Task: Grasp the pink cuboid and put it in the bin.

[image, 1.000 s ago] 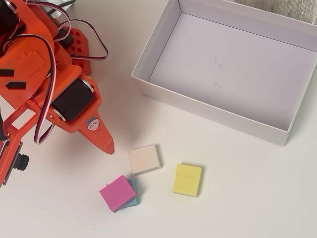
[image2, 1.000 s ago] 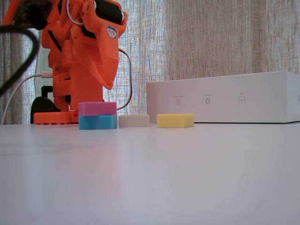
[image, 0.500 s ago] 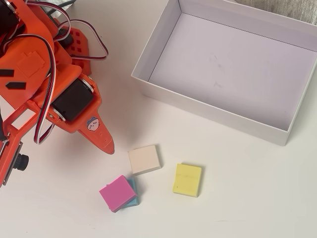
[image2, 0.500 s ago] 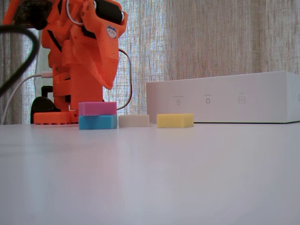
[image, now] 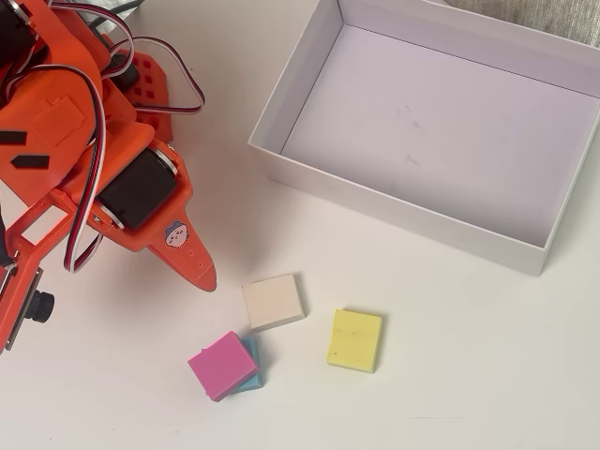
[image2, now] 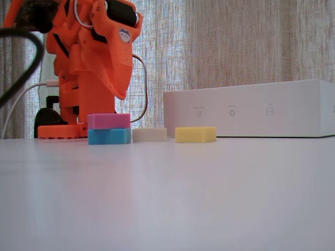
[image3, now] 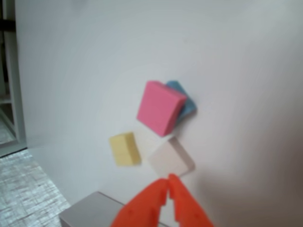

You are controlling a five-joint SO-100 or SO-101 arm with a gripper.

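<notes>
The pink cuboid (image: 221,365) (image2: 109,121) (image3: 160,107) lies on top of a blue block (image: 251,368) (image2: 109,136) (image3: 183,97). The bin (image: 309,84) (image2: 246,112), a white low-walled box, stands at the back right in the overhead view; its floor shows nothing inside. My orange gripper (image: 204,277) (image3: 168,182) hangs above the table, up and to the left of the stack in the overhead view. In the wrist view its two fingertips meet, shut on nothing, with the pink cuboid well beyond them.
A beige block (image: 274,302) (image2: 149,134) (image3: 171,158) lies between the gripper tip and the stack. A yellow block (image: 355,340) (image2: 195,134) (image3: 124,149) sits to its right in the overhead view. The arm's base (image2: 57,130) and cables (image: 178,70) fill the left.
</notes>
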